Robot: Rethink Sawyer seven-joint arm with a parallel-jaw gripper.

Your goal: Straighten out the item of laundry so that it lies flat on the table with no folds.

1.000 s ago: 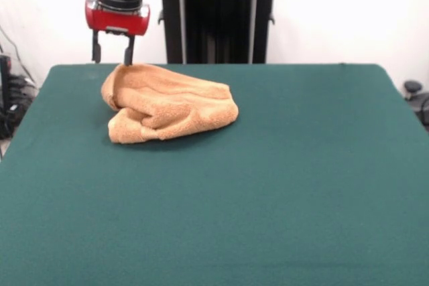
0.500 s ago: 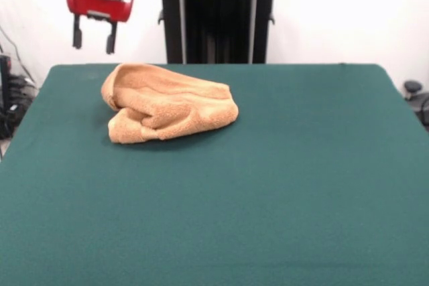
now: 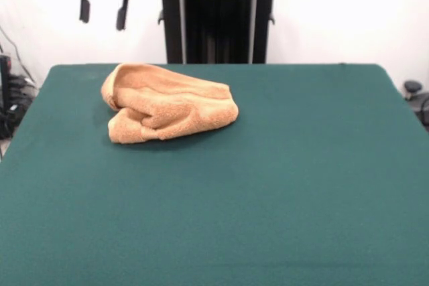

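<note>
The orange-tan towel [image 3: 166,103] lies bunched and folded over itself on the dark green table [image 3: 268,179], in the far left part of the front view. Its layers overlap and one edge curls up at the left. My gripper [image 3: 103,16] hangs high above the table's far left edge, up and to the left of the towel, clear of it. Its two dark fingers [image 3: 121,17] stand apart and hold nothing.
The robot's black pedestal [image 3: 218,15] stands behind the table's far edge. Cables and dark equipment [image 3: 10,98] lie beyond the table's left side. A dark object [image 3: 414,92] sits past the right edge.
My gripper has risen from the towel's far left edge to well above the table and drifted slightly sideways. It stays open. The towel has not moved.
</note>
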